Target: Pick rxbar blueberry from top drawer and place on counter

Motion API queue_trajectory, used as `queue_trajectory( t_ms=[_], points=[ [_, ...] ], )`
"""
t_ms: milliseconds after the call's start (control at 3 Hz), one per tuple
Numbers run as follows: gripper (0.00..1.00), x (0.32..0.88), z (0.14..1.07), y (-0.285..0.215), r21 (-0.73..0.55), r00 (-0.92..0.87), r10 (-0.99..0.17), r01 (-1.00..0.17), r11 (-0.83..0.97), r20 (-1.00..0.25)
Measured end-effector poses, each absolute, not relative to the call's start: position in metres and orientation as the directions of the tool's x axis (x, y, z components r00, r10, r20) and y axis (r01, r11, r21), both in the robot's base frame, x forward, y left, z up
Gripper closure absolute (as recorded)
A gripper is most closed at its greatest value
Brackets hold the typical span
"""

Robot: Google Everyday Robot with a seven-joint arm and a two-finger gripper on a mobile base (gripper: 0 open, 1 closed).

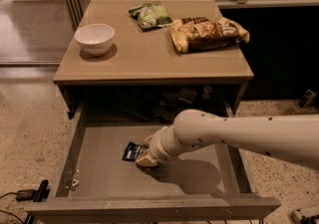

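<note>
The top drawer (94, 166) is pulled open below the counter (144, 56). The rxbar blueberry (132, 152), a small dark-blue wrapper, lies flat on the drawer bottom near its middle. My gripper (145, 156) reaches down into the drawer from the right on a white arm. Its tan fingertips (146, 160) rest on the right end of the bar, which they partly cover.
On the counter stand a white bowl (94, 38) at left, a green chip bag (151, 14) at the back and a yellow-brown snack bag (207, 32) at right. Dark items lie in the cabinet recess (179, 96) behind the drawer. Cables lie on the floor (25, 195) at left.
</note>
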State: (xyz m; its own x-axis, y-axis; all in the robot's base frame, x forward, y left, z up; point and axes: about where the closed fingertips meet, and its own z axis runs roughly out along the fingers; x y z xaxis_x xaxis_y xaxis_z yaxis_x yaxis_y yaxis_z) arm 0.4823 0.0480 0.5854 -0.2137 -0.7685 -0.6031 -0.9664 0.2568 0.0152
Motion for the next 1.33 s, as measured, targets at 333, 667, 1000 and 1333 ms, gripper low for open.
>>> queue_trajectory(
  t_ms=[333,667,1000,1333],
  points=[
    [1.0,0.482,0.585,0.048,0.015,-0.214,-0.769,-0.966,0.257,-0.603],
    [1.0,0.482,0.59,0.048,0.015,-0.214,-0.769,-0.966,0.257,-0.603],
    [1.0,0.485,0.617,0.032,-0.014,-0.2,-0.763,-0.964,0.264,-0.615],
    [1.0,0.483,0.664,0.011,-0.061,-0.161,-0.746,-0.963,0.262,-0.647]
  ],
)
